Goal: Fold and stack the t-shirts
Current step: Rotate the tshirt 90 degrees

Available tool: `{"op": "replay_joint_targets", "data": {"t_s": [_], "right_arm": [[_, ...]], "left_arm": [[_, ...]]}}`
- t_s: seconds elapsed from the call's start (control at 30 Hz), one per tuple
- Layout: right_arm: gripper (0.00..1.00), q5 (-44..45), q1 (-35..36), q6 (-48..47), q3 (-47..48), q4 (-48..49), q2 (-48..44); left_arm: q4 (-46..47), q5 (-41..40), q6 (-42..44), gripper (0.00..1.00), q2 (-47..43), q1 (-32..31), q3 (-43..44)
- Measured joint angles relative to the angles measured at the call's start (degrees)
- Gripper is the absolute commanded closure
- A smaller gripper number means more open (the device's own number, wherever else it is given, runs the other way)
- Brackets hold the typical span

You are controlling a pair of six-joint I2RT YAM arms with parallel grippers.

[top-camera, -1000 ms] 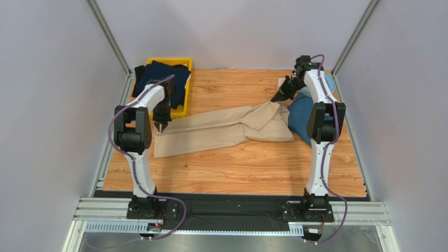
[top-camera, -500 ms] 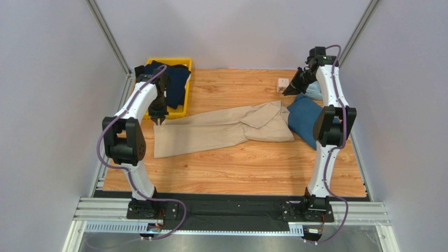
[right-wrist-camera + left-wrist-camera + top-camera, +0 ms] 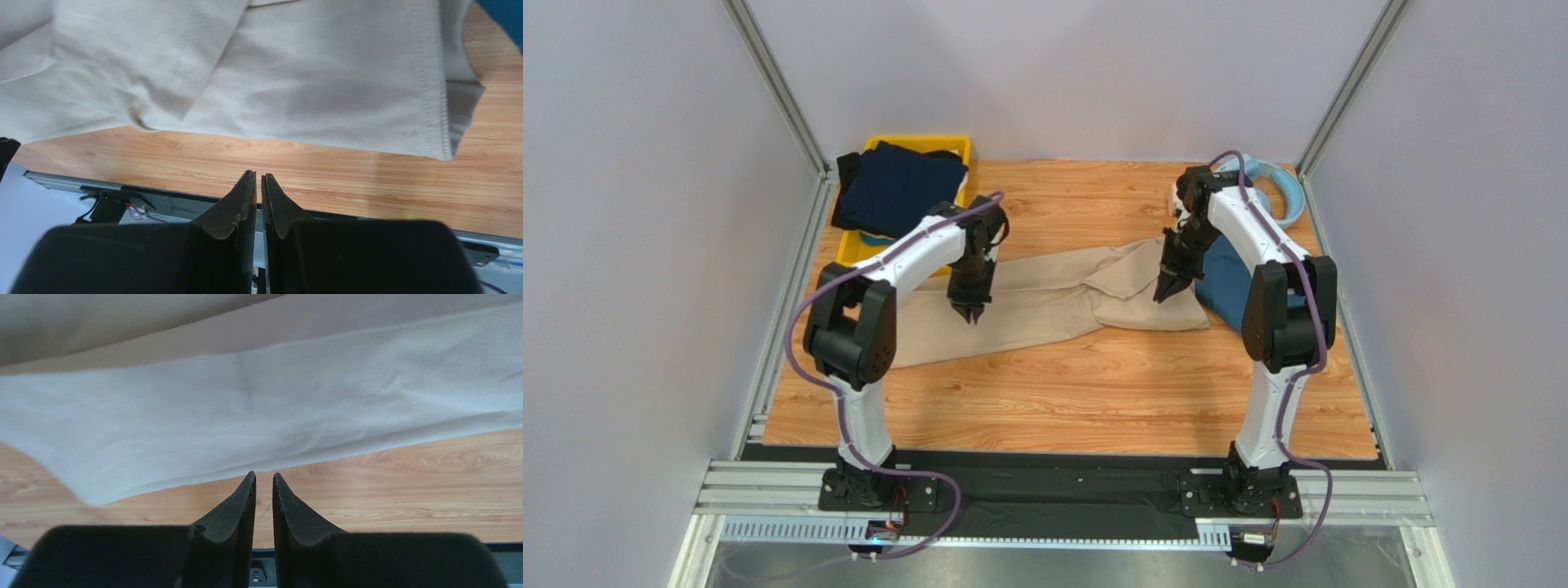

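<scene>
Wooden table (image 3: 1075,380) fills the top view, with the beige t-shirt (image 3: 1051,300) lying stretched across it. Its right end touches the teal t-shirt (image 3: 1228,276), and the navy t-shirt (image 3: 897,184) sits in the yellow bin (image 3: 952,147). The left arm has swung inward from the shirt's left end: the left gripper (image 3: 967,312) and right gripper (image 3: 1163,292) now hang over its left and right parts.

The left wrist view shows the jaws slightly parted and empty above the shirt's near edge.

In the right wrist view the jaws are parted by a thin slit and hold nothing. The stretching looks finished, and a folding grasp probably comes next.
</scene>
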Motion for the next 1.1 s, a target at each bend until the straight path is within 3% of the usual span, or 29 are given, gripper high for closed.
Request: {"op": "replay_joint_targets", "data": {"t_s": [0.3,0.4,0.43,0.77,1.1], "right_arm": [[0.90,9.6,-0.5,-1.8,-0.9,0.3,3.6],[0.91,12.7,-0.5,-1.8,-1.2,0.6,3.7],[0.96,13.5,-0.5,-1.7,-1.2,0.7,3.7],[1.00,18.7,-0.7,-2.9,0.9,0.9,12.5],[1.00,20.5,-0.8,-3.7,-3.9,0.6,11.7]], "left_arm": [[3.3,2.4,-0.8,0.84,5.8,-0.9,-1.2],[4.5,2.1,-0.9,0.97,5.8,-0.9,-3.1],[4.9,2.1,-1.2,1.00,5.8,-0.9,-4.0],[7.3,4.9,-2.7,1.00,4.9,-0.4,-8.6],[8.2,7.0,-2.7,1.00,2.5,0.4,-12.2]]}}
